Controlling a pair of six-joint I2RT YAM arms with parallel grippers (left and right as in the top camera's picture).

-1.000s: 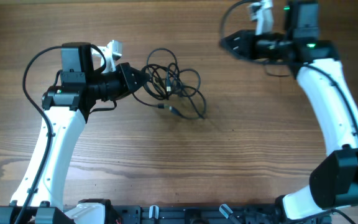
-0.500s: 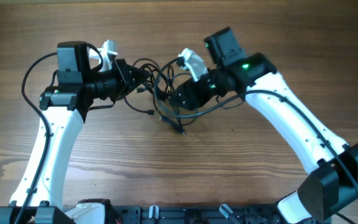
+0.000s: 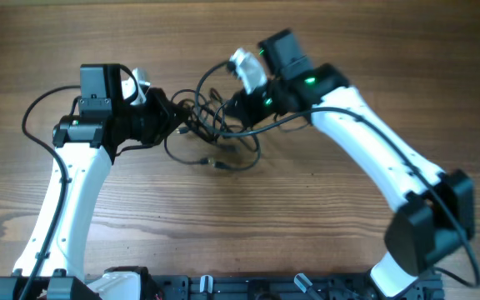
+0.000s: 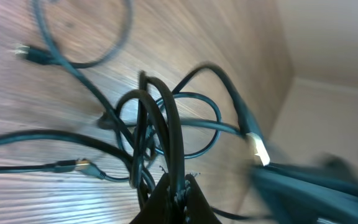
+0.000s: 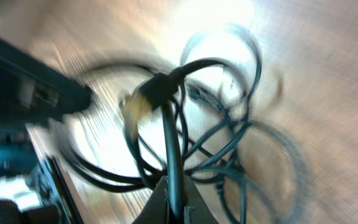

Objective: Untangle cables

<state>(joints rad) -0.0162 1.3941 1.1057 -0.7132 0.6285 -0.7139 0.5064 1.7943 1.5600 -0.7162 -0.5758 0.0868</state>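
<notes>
The cables [image 3: 215, 140] are a clump of thin black cords held up above the wooden table, with loose loops and plug ends trailing toward the front. My left gripper [image 3: 179, 119] is shut on strands at the clump's left side. In the left wrist view its fingertips [image 4: 178, 185] pinch a black cord [image 4: 171, 124] that rises into the knot. My right gripper [image 3: 230, 107] is shut on a strand at the clump's upper right. The right wrist view, blurred, shows that gripper [image 5: 173, 198] pinching one cord [image 5: 169, 140] that arches over the tangle.
A silver-tipped plug [image 4: 260, 149] hangs beside the right arm's dark body [image 4: 316, 183]. Another plug [image 4: 33, 55] hangs above the wood. The left arm [image 5: 30, 87] shows blurred in the right wrist view. Bare wood surrounds the clump [image 3: 323, 217].
The right arm swung in from the far right to the clump and shut on a strand. The tangle has shifted left. The left gripper kept its hold.
</notes>
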